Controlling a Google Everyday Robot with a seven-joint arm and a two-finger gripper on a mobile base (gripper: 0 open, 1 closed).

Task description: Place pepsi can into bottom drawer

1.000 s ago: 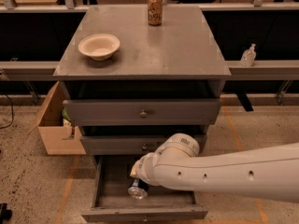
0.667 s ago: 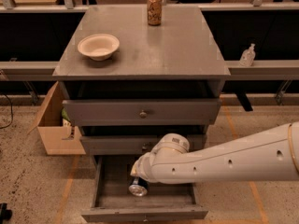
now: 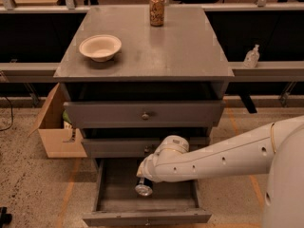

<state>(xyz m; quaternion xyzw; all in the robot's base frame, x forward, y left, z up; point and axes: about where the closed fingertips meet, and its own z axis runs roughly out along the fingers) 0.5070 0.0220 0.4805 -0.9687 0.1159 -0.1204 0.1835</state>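
Camera view: bottom drawer [image 3: 147, 217] stands open. The pepsi can [image 3: 143, 189] is inside it, left of centre, silver end toward the camera, long axis roughly front-to-back. End effector [image 3: 140, 180] is in the drawer, directly behind and above the can, mostly hidden by the wrist — gripper shut, holding the can. Judged next: release, then lift clear.

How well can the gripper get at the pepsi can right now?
Likely yes: the gripper is down inside the open bottom drawer, right at the pepsi can, with nothing visible between them.
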